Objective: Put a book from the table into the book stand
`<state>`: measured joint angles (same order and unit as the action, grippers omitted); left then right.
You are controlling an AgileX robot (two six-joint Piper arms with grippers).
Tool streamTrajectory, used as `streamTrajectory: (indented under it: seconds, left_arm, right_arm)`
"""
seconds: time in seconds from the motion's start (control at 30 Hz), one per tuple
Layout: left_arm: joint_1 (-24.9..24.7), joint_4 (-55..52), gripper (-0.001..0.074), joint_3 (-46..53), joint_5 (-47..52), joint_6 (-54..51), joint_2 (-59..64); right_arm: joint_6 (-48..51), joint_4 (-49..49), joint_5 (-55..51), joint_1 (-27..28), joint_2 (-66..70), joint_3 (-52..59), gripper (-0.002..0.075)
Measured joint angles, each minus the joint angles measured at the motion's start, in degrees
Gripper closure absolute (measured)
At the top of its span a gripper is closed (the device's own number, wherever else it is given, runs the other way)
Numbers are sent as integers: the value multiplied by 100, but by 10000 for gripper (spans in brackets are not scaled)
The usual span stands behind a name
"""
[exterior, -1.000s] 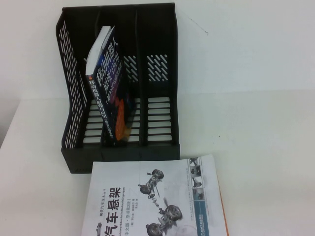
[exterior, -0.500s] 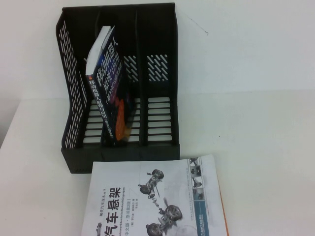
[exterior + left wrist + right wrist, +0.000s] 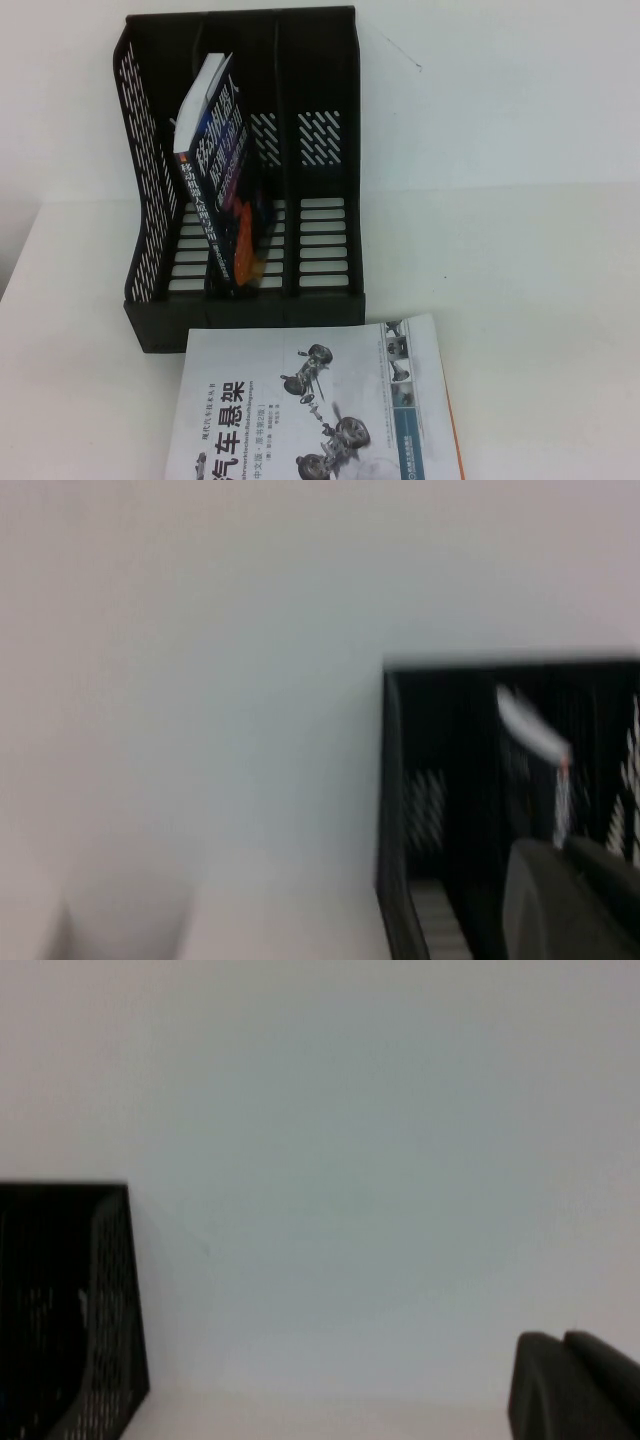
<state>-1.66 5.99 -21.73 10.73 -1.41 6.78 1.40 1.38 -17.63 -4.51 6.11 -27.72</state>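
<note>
The white paperback book (image 3: 315,405) with grey car-suspension pictures lies flat on the white table (image 3: 540,300), just in front of the black book stand (image 3: 320,90). The stand has three compartments. Neither gripper shows in the high view. My left gripper (image 3: 570,900) hangs off to the stand's left, shut and empty, and its wrist view looks into the stand (image 3: 440,780). My right gripper (image 3: 575,1385) hangs off to the stand's right, shut and empty, with the stand's corner (image 3: 70,1300) at the edge of its wrist view.
A dark blue book (image 3: 220,170) leans tilted inside the stand, across the left and middle compartments. An orange edge shows along the white book's right side. The stand's right compartment holds nothing.
</note>
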Motion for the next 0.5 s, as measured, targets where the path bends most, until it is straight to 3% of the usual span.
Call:
streamTrajectory:
  seconds: [0.23,0.37,0.5]
  left_arm:
    - [0,608,737,-292,1440,1190,1499]
    - [0,1585,737,-314,1353,1347,2197]
    - [0,1788,737,-302,1257,1190,2717]
  right_arm:
    - [1,366,-1740,0,1740,-896,728]
    - [90,856,-2141,0,2740,-952,728]
    - [432,1620,-2068,0,3785,-952,728]
